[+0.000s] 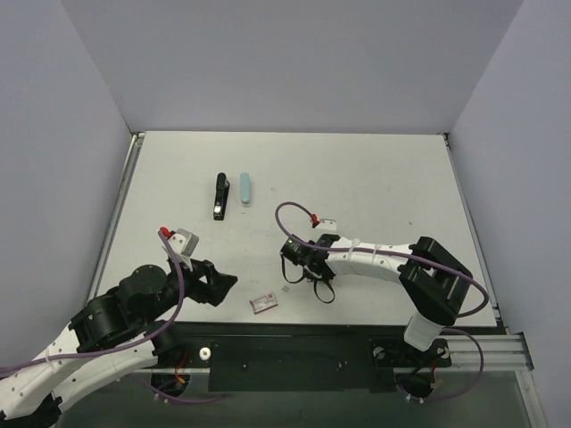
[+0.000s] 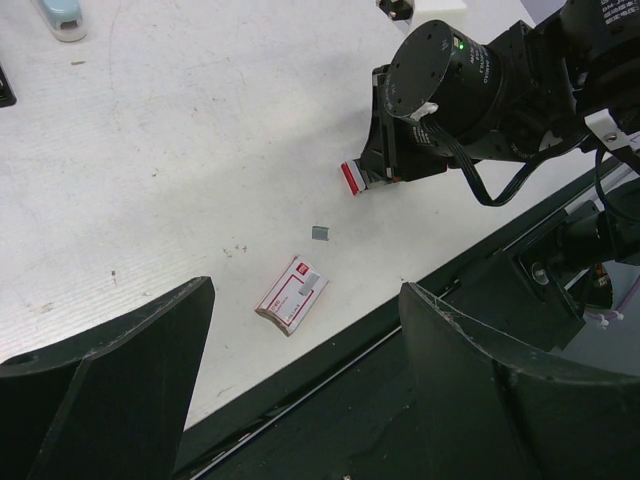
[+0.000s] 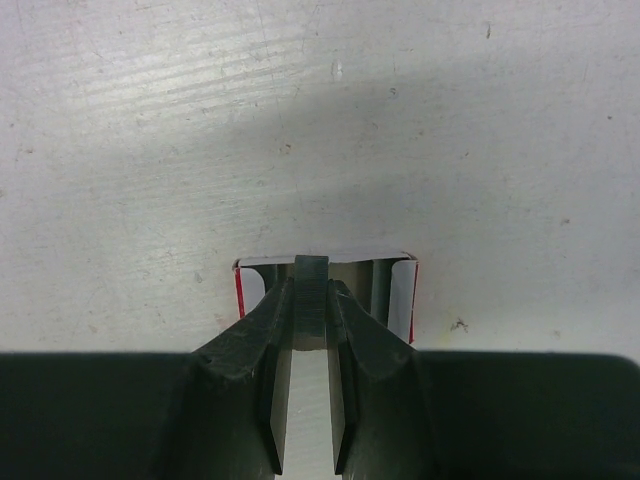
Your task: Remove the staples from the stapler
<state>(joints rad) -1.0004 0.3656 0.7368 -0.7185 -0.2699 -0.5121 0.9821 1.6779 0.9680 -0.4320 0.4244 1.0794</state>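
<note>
The black stapler lies closed at the back left of the table, far from both grippers; only its edge shows in the left wrist view. My right gripper is low over the table near its middle. It is shut on a dark grey strip of staples inside an open red-and-white staple tray. That tray's red end shows in the left wrist view. My left gripper is open and empty above the table's front edge.
A pale blue oblong bar lies just right of the stapler. A small red-and-white staple box lies near the front edge, and a tiny grey piece lies between it and the right gripper. The black mounting rail runs along the front.
</note>
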